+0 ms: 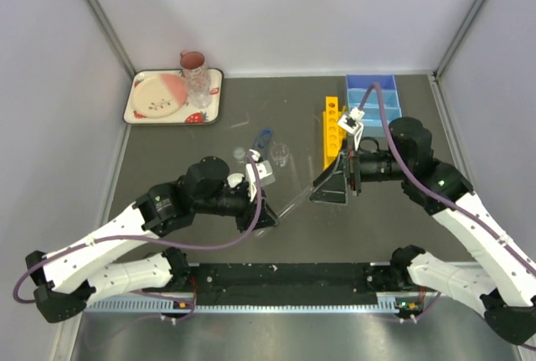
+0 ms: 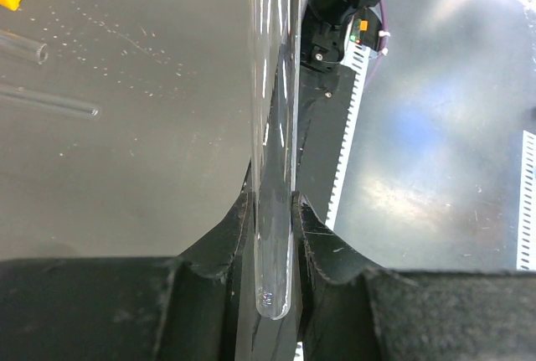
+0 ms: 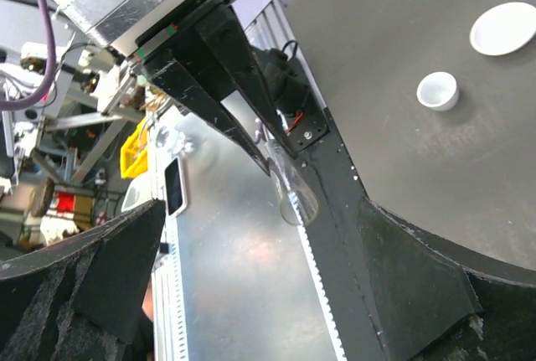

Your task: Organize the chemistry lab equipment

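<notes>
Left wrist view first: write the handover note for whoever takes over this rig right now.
Left tool: shut on a glass tube, held out toward the right arm.
Right tool: open, empty, with the tube's free end in front of it.
On the table: yellow rack beside blue tray; beaker, scissors, white dishes and loose tubes lie scattered.
Done: nothing visibly sorted.
Left: place the held tube, then sort the rest.

Two white dishes (image 3: 438, 90), three glass rods (image 2: 272, 168), one yellow rack (image 1: 332, 131)
</notes>
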You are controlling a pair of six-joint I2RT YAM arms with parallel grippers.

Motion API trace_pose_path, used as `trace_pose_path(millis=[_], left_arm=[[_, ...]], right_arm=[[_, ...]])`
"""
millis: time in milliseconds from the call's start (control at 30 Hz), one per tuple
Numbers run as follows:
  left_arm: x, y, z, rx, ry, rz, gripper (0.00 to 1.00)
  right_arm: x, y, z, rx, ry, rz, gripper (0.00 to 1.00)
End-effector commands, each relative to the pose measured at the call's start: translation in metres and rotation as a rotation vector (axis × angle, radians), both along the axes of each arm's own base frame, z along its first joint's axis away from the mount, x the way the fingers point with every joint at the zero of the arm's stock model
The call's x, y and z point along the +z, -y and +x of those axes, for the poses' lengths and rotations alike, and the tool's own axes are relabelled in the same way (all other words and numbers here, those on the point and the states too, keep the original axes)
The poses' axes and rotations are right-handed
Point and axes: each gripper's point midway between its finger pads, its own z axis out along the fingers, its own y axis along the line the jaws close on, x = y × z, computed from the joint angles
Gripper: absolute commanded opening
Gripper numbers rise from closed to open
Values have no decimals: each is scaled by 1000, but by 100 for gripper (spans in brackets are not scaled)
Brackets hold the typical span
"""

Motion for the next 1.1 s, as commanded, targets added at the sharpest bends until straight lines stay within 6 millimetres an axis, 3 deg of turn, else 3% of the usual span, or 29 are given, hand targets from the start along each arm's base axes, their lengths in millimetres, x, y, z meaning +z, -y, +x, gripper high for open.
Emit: trace_pose_path(millis=[0,333,567,733,1067], left_arm=[[19,8,-7,-60,30,-92,0],[29,9,-6,-55,47,-118,0],[29,8,-2,-31,56,-120,0],[37,6,2,-2,80,-137,0],[43,6,2,-3,83,-154,0]], right_arm=[[14,-17,-4,50,29,50,97],[8,-30,-9,71,20,44,84],[9,-35,-11,83,19,45,58],[9,-36,-13,85,17,44,53],[7,-38,-14,87,17,40,29]])
